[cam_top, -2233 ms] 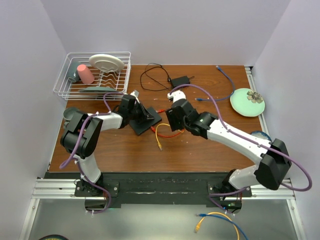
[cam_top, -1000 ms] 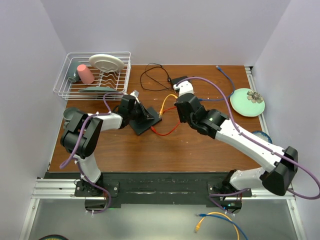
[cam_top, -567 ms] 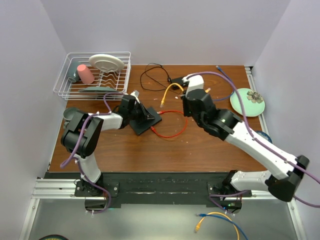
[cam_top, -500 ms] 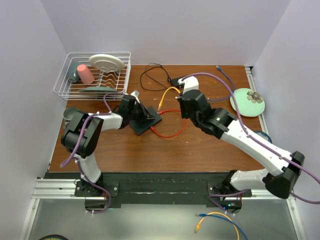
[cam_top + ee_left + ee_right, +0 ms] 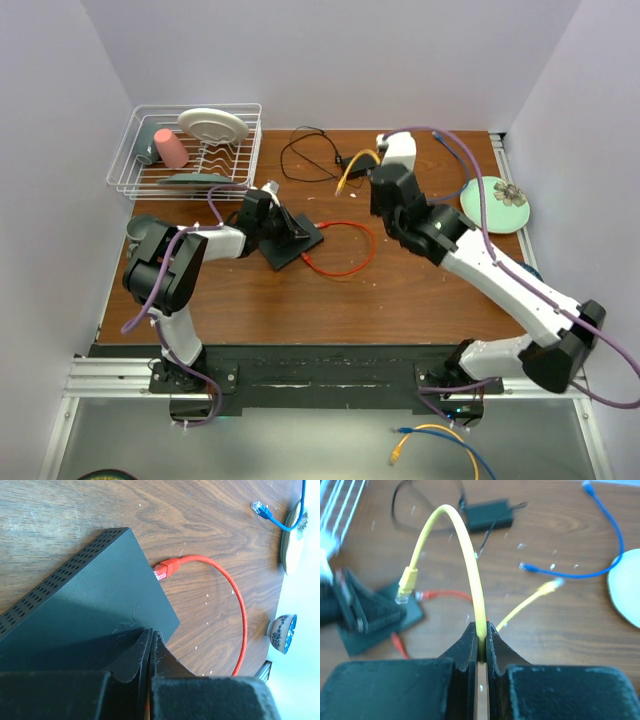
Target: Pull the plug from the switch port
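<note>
The flat matte-black switch (image 5: 300, 246) lies left of centre, its switch port (image 5: 159, 592) edge facing right. The plug (image 5: 406, 585) on the yellow cable (image 5: 468, 560) dangles free in the air, beyond it to the right.

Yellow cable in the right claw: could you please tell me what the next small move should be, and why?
Probably lower the yellow cable onto the table beside the switch and let go. The right claw pinches its middle in the air and its plug hangs free of the switch, so the pull looks done. The left claw, shut, bears on the switch.
</note>
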Robot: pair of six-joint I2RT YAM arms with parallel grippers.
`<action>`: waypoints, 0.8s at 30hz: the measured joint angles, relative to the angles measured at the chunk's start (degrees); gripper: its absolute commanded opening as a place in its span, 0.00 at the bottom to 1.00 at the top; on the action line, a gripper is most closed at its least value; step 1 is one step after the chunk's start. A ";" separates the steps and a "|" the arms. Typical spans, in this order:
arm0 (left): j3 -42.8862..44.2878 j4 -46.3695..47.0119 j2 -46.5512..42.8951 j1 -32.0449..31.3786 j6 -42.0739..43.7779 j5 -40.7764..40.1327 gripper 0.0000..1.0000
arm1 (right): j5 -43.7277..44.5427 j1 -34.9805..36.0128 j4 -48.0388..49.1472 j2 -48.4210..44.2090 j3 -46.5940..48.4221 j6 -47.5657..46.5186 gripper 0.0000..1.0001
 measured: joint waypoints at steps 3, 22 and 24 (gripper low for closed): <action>0.00 0.00 0.02 0.00 0.00 0.04 0.00 | 0.07 -5.40 1.46 5.38 6.27 2.21 0.00; -0.98 -0.42 -0.92 0.00 -0.98 0.46 0.00 | -11.34 -34.51 4.28 48.35 35.58 14.99 0.27; -0.98 -0.44 -0.90 0.00 -0.98 0.46 0.00 | -11.19 -34.56 4.31 50.75 38.56 15.47 0.47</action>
